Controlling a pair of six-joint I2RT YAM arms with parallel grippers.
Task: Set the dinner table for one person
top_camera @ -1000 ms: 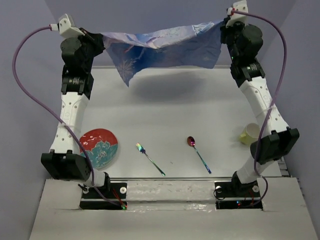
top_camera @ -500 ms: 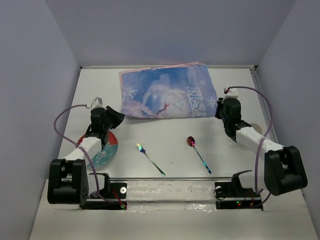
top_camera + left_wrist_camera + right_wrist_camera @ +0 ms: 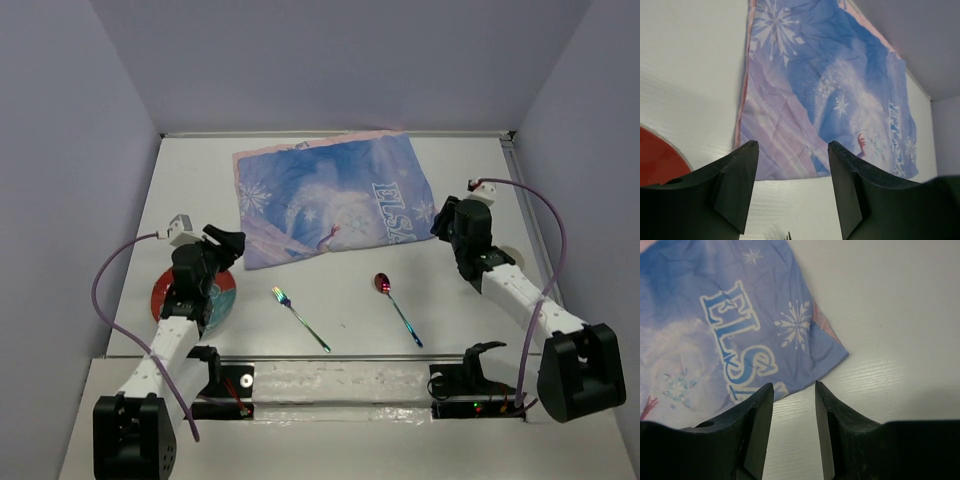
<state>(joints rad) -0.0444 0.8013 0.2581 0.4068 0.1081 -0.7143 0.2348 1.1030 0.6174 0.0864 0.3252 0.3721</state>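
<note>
The blue snowflake-printed mat (image 3: 335,200) lies flat at the back middle of the white dinner table (image 3: 340,290), with no finger touching it. My left gripper (image 3: 232,243) hovers open just off the mat's near left corner (image 3: 775,160), above a red and teal plate (image 3: 165,295). My right gripper (image 3: 440,222) is open beside the mat's near right corner (image 3: 832,352). Nothing sits between either pair of fingers. A fork (image 3: 300,318) and a spoon (image 3: 397,305) lie in front of the mat.
The left arm covers part of the plate. A pale cup (image 3: 512,257) peeks out behind the right forearm near the table's right edge. Grey walls close in the table at the back and sides. The arm bases stand at the near edge.
The mat, held stretched in the air a second ago, now lies on the table. Both grippers have opened and let go of it. Both arms have come down and drawn back toward the near side.
</note>
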